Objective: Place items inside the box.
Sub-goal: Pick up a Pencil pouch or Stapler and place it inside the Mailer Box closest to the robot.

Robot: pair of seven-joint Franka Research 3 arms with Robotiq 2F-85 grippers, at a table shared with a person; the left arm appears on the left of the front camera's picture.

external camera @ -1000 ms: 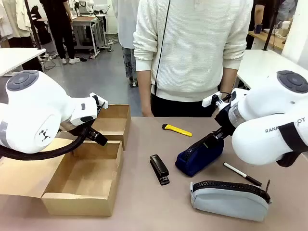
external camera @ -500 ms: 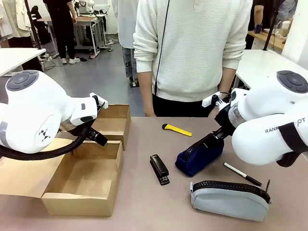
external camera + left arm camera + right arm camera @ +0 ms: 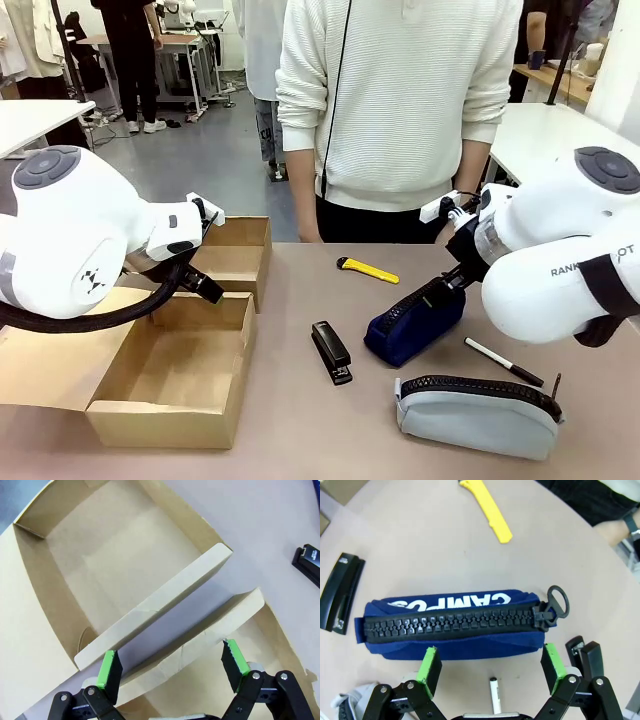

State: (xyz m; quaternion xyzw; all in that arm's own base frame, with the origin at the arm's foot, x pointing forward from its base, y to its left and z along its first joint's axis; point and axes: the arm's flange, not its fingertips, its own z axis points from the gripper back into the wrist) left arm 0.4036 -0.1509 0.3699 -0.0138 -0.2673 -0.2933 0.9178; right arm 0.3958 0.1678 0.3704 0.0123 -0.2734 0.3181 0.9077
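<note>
Navy blue fabric zip pouch (image 3: 450,622), white lettering: lies right of the table's (image 3: 420,440) centre. Right claw (image 3: 491,656), spread wide, hovers above, aligned along its length; likely best turned to pinch its narrow width. Left claw (image 3: 171,656) wide over brown cardboard box (image 3: 170,418).

This looks like a robotics lab. Two white robot arms (image 3: 70,240) stand at a brown tabletop (image 3: 290,420), and around it are plain white worktables (image 3: 560,130), a smooth grey floor (image 3: 210,160) and a far bench loaded with equipment (image 3: 180,45).
</note>
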